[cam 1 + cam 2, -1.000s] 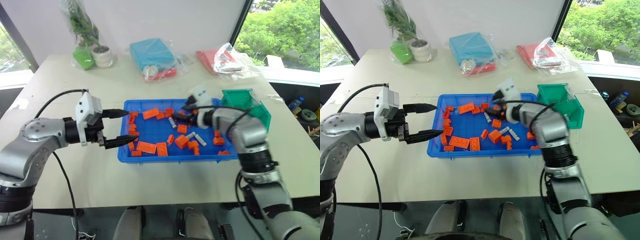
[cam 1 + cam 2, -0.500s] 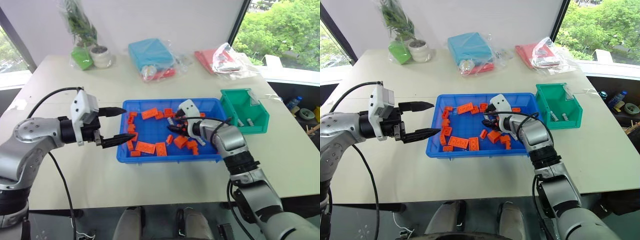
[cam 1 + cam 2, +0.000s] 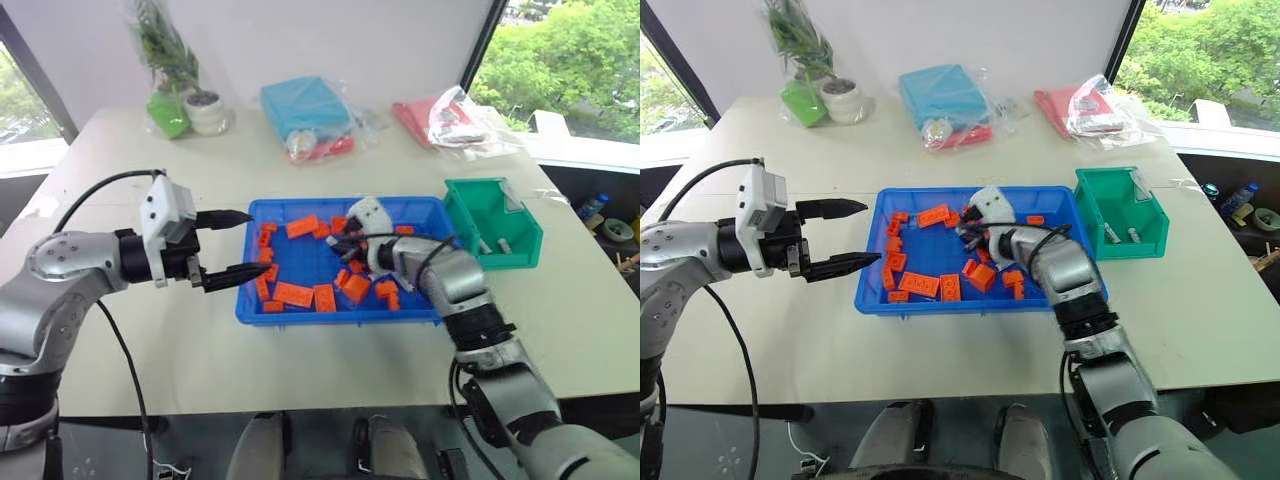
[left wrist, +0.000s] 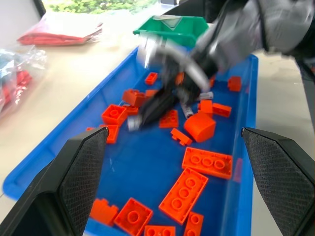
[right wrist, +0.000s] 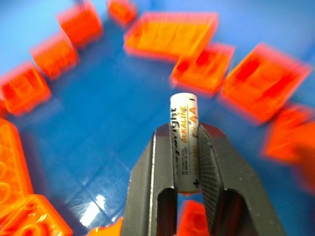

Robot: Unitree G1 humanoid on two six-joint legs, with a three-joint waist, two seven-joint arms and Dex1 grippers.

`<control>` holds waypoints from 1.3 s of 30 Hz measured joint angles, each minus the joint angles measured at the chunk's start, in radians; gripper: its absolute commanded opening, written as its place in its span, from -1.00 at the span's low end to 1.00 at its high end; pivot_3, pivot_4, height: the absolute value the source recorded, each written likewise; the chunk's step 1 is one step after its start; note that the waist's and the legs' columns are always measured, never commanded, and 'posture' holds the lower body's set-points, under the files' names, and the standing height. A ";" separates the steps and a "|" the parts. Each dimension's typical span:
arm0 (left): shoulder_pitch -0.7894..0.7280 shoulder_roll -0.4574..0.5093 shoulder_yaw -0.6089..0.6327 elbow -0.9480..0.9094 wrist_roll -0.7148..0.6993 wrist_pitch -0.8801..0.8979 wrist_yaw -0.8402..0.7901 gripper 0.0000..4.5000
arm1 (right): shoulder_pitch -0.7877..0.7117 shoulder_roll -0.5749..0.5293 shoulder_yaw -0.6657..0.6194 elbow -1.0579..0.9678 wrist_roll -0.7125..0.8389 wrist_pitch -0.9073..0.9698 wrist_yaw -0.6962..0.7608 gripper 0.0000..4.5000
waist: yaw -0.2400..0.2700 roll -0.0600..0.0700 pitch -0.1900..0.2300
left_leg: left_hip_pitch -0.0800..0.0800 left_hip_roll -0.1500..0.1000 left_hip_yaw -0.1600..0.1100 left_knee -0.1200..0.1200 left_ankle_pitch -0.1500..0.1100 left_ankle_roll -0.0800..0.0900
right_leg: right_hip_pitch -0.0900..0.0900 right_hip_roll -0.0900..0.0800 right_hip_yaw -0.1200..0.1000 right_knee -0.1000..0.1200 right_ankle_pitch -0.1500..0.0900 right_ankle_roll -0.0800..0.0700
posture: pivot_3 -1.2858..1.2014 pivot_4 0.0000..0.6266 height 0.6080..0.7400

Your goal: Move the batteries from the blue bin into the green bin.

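The blue bin (image 3: 340, 318) sits mid-table, strewn with orange bricks. My right gripper (image 3: 340, 246) hovers low over its middle, shut on a white AA battery (image 5: 184, 142) that stands up between the fingers. Another grey battery (image 4: 203, 96) lies among the bricks close by. The green bin (image 3: 495, 225) stands against the blue bin's right end, with two batteries (image 3: 1120, 234) lying inside. At the blue bin's left end my left gripper (image 3: 252, 242) stands open, its fingertips just over the rim, holding nothing.
Orange bricks (image 3: 294, 294) are scattered through the blue bin. At the back of the table lie a light-blue packet (image 3: 305, 108), a red packet (image 3: 440, 118) and a bagged potted plant (image 3: 182, 90). Bare tabletop lies in front of the bins.
My right gripper dropped into the blue bin among the bricks and closed on a battery. The left arm stayed still.
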State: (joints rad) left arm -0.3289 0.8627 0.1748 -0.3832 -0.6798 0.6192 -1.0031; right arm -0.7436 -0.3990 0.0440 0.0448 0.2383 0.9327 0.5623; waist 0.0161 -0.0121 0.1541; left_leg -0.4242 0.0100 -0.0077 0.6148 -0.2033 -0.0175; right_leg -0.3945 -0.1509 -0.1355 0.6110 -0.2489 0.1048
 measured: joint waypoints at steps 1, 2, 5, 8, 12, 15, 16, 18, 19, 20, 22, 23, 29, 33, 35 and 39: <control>0.000 0.000 0.000 0.003 0.001 0.000 -0.001 1.00 | -0.019 -0.032 -0.040 -0.013 0.004 0.010 -0.003 -0.96 | 0.000 0.000 0.000 | 0.000 0.000 0.000 0.000 0.000 0.000 | 0.000 0.000 0.000 0.000 0.000 0.000 | 0.03 -0.52 0.10; -0.004 -0.003 -0.003 0.007 0.002 -0.003 -0.002 1.00 | -0.037 -0.090 -0.087 -0.029 0.017 0.026 -0.005 -0.96 | 0.000 -0.001 0.000 | 0.000 0.000 0.000 -0.001 0.000 0.000 | 0.000 0.000 0.000 -0.001 0.000 0.000 | 0.03 -0.52 0.10; -0.005 -0.005 -0.005 0.022 0.009 -0.017 -0.011 1.00 | -0.026 -0.251 -0.196 -0.033 0.016 0.039 -0.005 -0.96 | 0.001 -0.003 -0.002 | 0.000 0.000 0.000 -0.002 0.000 0.000 | 0.001 0.000 -0.001 -0.002 -0.002 -0.002 | 0.03 -0.52 0.10; -0.010 -0.016 -0.008 0.034 0.018 -0.021 -0.018 1.00 | 0.047 -0.343 -0.259 0.012 0.011 0.042 -0.004 -0.96 | -0.004 -0.005 -0.003 | 0.000 0.000 0.002 -0.002 0.000 0.000 | 0.004 0.000 -0.001 -0.002 -0.002 -0.001 | 0.03 -0.52 0.10; -0.026 -0.029 -0.032 0.040 0.023 -0.026 -0.024 1.00 | 0.133 -0.364 -0.275 0.041 0.011 0.042 -0.008 -0.50 | -0.013 -0.002 -0.001 | 0.001 0.003 0.005 -0.002 0.000 0.000 | 0.003 0.000 -0.001 -0.001 -0.001 0.001 | 0.03 -0.52 0.10; -0.041 -0.043 -0.046 0.055 0.033 -0.040 -0.029 1.00 | 0.139 -0.340 -0.268 0.039 0.011 0.027 -0.025 0.11 | -0.017 -0.002 -0.001 | 0.001 0.003 0.005 -0.002 0.000 0.000 | 0.002 0.001 -0.001 -0.001 -0.001 0.002 | 0.03 -0.52 0.10; -0.043 -0.044 -0.048 0.061 0.037 -0.040 -0.030 1.00 | 0.139 -0.331 -0.258 0.038 0.011 0.012 -0.025 0.33 | -0.017 -0.002 -0.001 | 0.001 0.003 0.005 -0.002 0.000 0.000 | 0.003 0.001 -0.001 -0.001 -0.001 0.002 | 0.03 -0.52 0.10; -0.049 -0.044 -0.050 0.068 0.039 -0.040 -0.033 1.00 | 0.139 -0.330 -0.217 0.041 0.009 -0.030 0.003 0.33 | -0.013 -0.001 -0.001 | 0.001 0.003 0.005 -0.001 0.000 0.000 | 0.003 0.000 -0.001 -0.001 -0.001 0.002 | 0.03 -0.52 0.10; -0.055 -0.044 -0.053 0.069 0.039 -0.040 -0.036 1.00 | 0.139 -0.334 -0.196 0.042 0.007 -0.058 0.030 0.33 | -0.011 -0.001 -0.001 | 0.001 0.003 0.005 -0.001 0.000 0.000 | 0.003 0.000 -0.001 -0.001 -0.001 0.002 | 0.03 -0.52 0.10; -0.062 -0.044 -0.055 0.070 0.039 -0.040 -0.038 1.00 | 0.133 -0.356 -0.145 0.053 -0.001 -0.116 0.094 0.33 | -0.009 -0.001 -0.001 | 0.001 0.003 0.004 -0.001 0.000 0.000 | 0.003 0.000 -0.001 -0.001 -0.002 0.001 | 0.03 -0.52 0.10; -0.069 -0.044 -0.058 0.072 0.039 -0.040 -0.040 1.00 | 0.102 -0.390 -0.071 0.078 -0.011 -0.211 0.213 0.33 | -0.005 0.000 0.000 | 0.001 0.002 0.004 -0.001 0.000 0.000 | 0.003 0.000 -0.001 -0.002 -0.003 0.000 | 0.03 -0.52 0.10; -0.072 -0.044 -0.062 0.074 0.039 -0.040 -0.041 1.00 | 0.081 -0.405 -0.033 0.087 -0.018 -0.265 0.280 0.33 | -0.005 0.000 0.000 | 0.001 0.003 0.004 -0.001 0.000 0.000 | 0.002 0.000 -0.001 -0.002 -0.003 0.000 | 0.03 -0.52 0.10; -0.074 -0.043 -0.071 0.074 0.039 -0.039 -0.045 1.00 | -0.044 -0.401 0.215 0.213 -0.095 -0.597 0.676 0.33 | -0.006 -0.002 -0.001 | 0.001 0.003 0.004 -0.001 0.000 0.000 | 0.001 0.001 -0.001 -0.002 -0.002 0.000 | 0.03 -0.52 0.10; -0.072 -0.043 -0.071 0.062 0.039 -0.038 -0.036 1.00 | -0.096 -0.329 0.309 0.358 -0.158 -0.726 0.783 0.33 | -0.006 -0.003 -0.001 | 0.001 0.002 0.004 0.000 0.000 0.000 | 0.003 0.000 -0.001 -0.002 -0.001 0.002 | 0.03 -0.52 0.10; -0.068 -0.042 -0.068 0.047 0.037 -0.033 -0.025 1.00 | -0.136 -0.274 0.354 0.447 -0.206 -0.798 0.805 0.33 | -0.008 -0.003 -0.001 | 0.001 0.003 0.004 -0.001 0.000 0.000 | 0.003 0.001 -0.001 -0.001 -0.001 0.002 | 0.03 -0.52 0.10; -0.045 -0.033 -0.039 0.014 0.032 -0.017 -0.010 1.00 | -0.169 -0.211 0.387 0.571 -0.264 -0.894 0.826 0.33 | -0.006 -0.003 0.000 | 0.001 0.002 0.004 -0.001 0.000 0.000 | 0.003 0.001 -0.001 0.000 0.001 -0.001 | 0.03 -0.52 0.10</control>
State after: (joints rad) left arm -0.3734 0.8297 0.1353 -0.3691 -0.6483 0.6021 -1.0132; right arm -0.9127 -0.6103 0.4306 0.6158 -0.0254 0.0390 1.3885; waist 0.0101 -0.0147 0.1537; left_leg -0.4231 0.0123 -0.0040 0.6138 -0.2031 -0.0177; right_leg -0.3914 -0.1501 -0.1364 0.6111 -0.2476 0.1038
